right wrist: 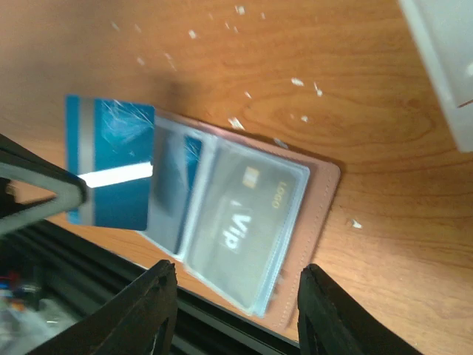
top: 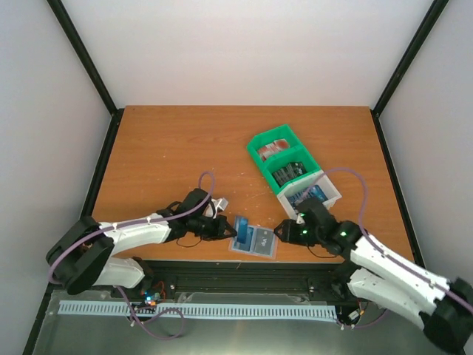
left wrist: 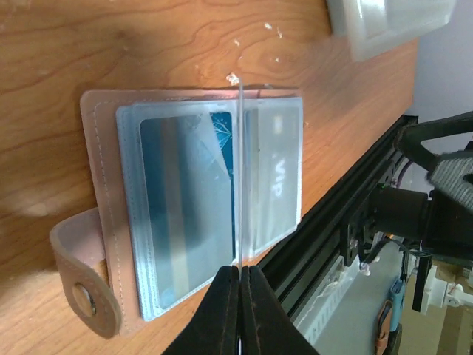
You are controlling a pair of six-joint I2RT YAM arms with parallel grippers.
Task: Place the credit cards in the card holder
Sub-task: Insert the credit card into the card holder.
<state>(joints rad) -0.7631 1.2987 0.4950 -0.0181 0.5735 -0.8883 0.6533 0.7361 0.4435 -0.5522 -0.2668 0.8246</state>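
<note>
The tan-pink card holder (top: 255, 240) lies open near the table's front edge, clear sleeves up. It also shows in the left wrist view (left wrist: 96, 148) and the right wrist view (right wrist: 321, 214). A dark VIP card (right wrist: 247, 214) sits in its right sleeve and a blue card (left wrist: 185, 200) in its left one. My left gripper (top: 225, 228) is shut on another blue card (right wrist: 111, 163), held on edge over the holder's left half; in the left wrist view the gripper (left wrist: 240, 270) grips its thin edge (left wrist: 240, 170). My right gripper (top: 281, 231) is open and empty, its jaws in the air by the holder's right edge.
A green-and-white compartment tray (top: 260, 142) stands at the right of the table, holding red-and-white cards (top: 275, 148), dark cards (top: 290, 171) and blue cards (top: 310, 194). The table's front edge and a black rail (left wrist: 347, 214) run just beside the holder.
</note>
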